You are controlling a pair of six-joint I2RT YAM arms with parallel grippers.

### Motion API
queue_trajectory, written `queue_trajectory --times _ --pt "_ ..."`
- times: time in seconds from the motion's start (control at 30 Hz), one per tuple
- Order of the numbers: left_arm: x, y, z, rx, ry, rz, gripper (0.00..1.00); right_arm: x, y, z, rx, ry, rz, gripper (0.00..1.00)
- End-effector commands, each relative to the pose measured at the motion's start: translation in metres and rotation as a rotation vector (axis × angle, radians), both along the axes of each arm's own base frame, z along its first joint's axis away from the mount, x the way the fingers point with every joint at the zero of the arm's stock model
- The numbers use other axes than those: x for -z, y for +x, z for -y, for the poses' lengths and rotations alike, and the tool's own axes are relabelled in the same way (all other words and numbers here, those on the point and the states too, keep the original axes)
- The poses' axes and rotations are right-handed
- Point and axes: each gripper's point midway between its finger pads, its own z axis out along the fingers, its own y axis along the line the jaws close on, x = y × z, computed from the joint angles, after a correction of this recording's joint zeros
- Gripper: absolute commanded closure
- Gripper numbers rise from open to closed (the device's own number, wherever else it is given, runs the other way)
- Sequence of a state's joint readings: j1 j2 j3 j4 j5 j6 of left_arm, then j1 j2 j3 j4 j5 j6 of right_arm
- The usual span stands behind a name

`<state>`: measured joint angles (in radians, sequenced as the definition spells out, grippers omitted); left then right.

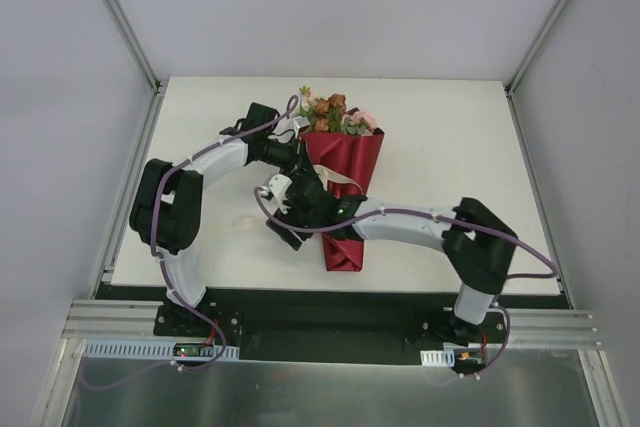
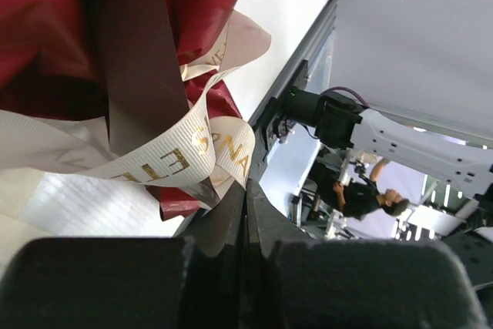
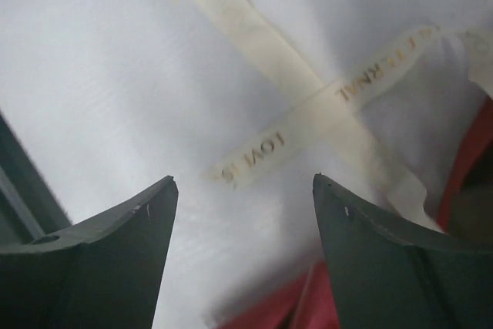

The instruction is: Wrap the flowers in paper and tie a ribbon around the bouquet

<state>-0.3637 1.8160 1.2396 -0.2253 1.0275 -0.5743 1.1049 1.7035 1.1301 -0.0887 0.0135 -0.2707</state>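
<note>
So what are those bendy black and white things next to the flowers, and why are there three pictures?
They are two robot arms, each ending in a two-finger pincher. One picture looks down from above; the other two come from small cameras on the wrists. On the white table lies the bouquet: pink and rust flowers wrapped in dark red paper. A cream ribbon with gold letters loops around it. The left gripper is squeezed shut, and the ribbon seems pinched in it. The right gripper is open, holding nothing, hovering over two ribbon ends crossed on the table.
</note>
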Motion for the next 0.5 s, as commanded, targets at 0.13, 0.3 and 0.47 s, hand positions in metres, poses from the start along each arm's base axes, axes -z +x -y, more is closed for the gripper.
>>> queue_trajectory --times 0.13,0.3,0.47 --pt "-0.019 0.000 -0.008 0.085 -0.089 -0.081 1.00 0.027 0.043 -0.041 0.133 0.011 0.007 0.26" --pt "-0.013 0.009 -0.007 0.072 -0.079 -0.105 1.00 0.053 0.052 -0.030 0.274 -0.031 -0.020 0.26" --pt "-0.011 0.013 -0.009 0.062 -0.070 -0.107 1.00 0.084 0.037 -0.029 0.287 -0.046 -0.155 0.47"
